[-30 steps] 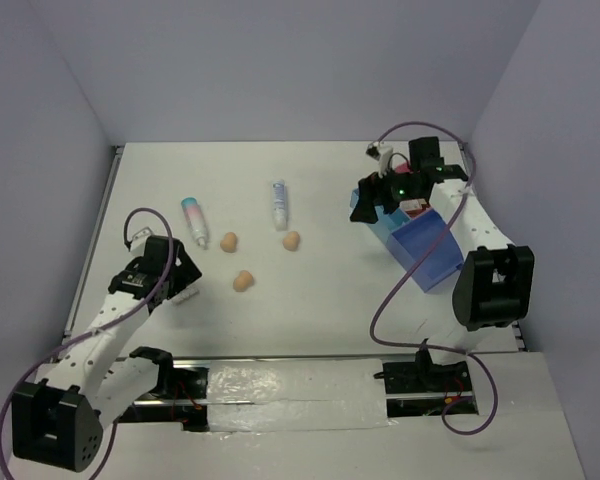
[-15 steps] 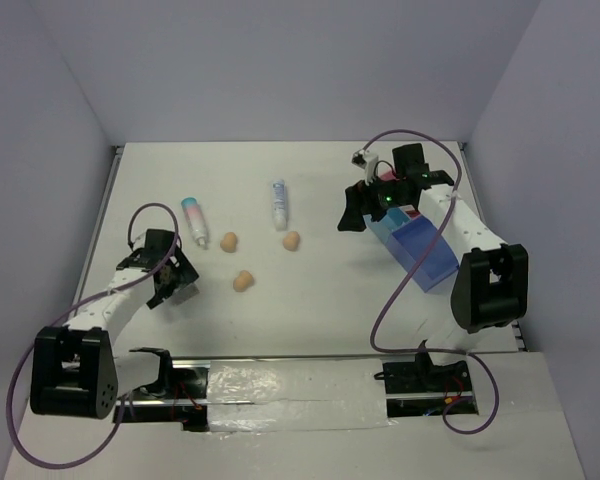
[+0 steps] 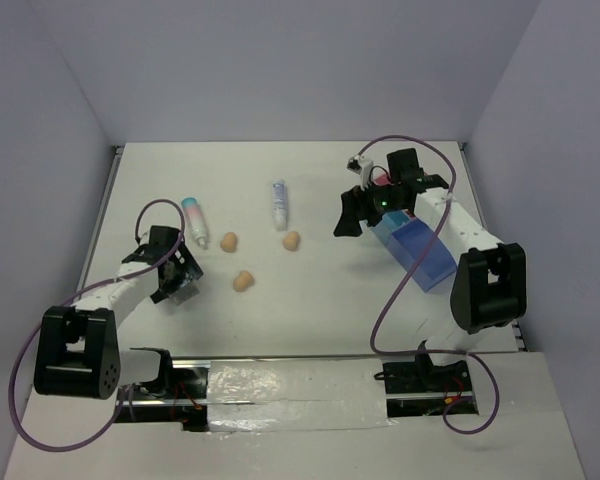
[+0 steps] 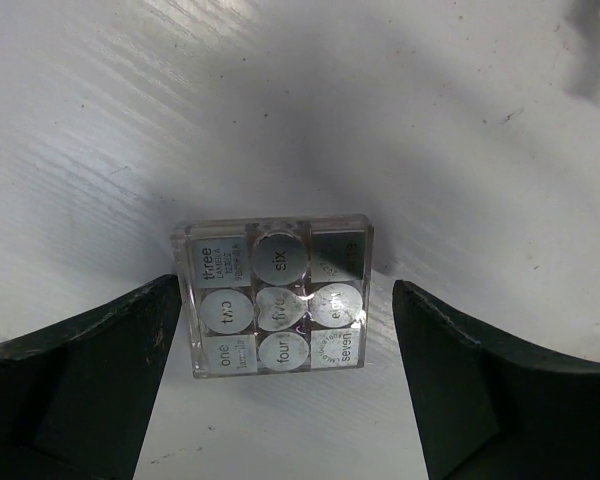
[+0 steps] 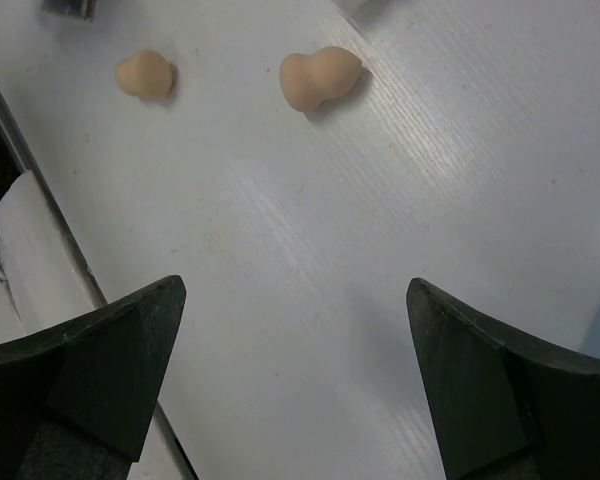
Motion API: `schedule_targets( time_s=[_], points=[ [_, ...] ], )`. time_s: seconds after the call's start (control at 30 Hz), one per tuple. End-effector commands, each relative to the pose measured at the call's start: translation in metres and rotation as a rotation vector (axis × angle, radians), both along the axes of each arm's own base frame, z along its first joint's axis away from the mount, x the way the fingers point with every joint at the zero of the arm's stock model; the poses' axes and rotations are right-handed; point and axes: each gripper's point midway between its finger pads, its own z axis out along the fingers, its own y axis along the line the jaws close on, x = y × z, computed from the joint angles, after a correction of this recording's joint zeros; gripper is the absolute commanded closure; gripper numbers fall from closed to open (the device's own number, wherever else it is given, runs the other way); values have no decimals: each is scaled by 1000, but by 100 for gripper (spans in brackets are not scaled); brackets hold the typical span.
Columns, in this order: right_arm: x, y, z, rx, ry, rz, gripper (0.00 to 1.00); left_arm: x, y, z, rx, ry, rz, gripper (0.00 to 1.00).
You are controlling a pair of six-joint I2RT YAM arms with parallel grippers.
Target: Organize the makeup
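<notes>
A small clear eyeshadow palette (image 4: pixel 275 295) with grey pans lies flat on the white table. My left gripper (image 4: pixel 285 330) is open, with one finger on each side of the palette and neither touching it; in the top view this gripper (image 3: pixel 176 277) sits low at the left. My right gripper (image 3: pixel 343 218) is open and empty, just left of the blue tray (image 3: pixel 425 255). Three peach sponges (image 3: pixel 229 241) (image 3: pixel 291 240) (image 3: pixel 243 281) lie mid-table; two of them show in the right wrist view (image 5: pixel 320 78) (image 5: pixel 146 75). A white tube with blue print (image 3: pixel 278 204) and a pink-white tube with a teal cap (image 3: pixel 193 220) lie further back.
The blue tray stands tilted at the right under the right arm, with a pink part (image 3: pixel 381 181) at its far end. Grey walls close the table at the back and both sides. A taped rail (image 3: pixel 290 385) runs along the near edge.
My right gripper has moved left a little, still close to the blue tray. My left arm has dropped lower, and its gripper has shifted slightly right at the palette.
</notes>
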Motion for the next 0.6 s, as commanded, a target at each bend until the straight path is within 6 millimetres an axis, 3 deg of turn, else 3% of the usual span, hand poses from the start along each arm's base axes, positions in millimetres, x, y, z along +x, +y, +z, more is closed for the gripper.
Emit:
schedule_targets(
  time_s=[0.0,0.13,0.4,0.57],
  points=[
    [-5,7,12,28,-37,19,0,7,-1,-2,-11,-4,-16,1],
    [-7,8,12,20,-40,24,0,6,-3,-5,-16,8,-16,5],
    [-11,12,12,21,-29,44,0,9,-8,-4,-42,-5,-29,26],
    [-14,15,11,25,-23,58,1,5,-10,-6,-52,15,-42,20]
  ],
)
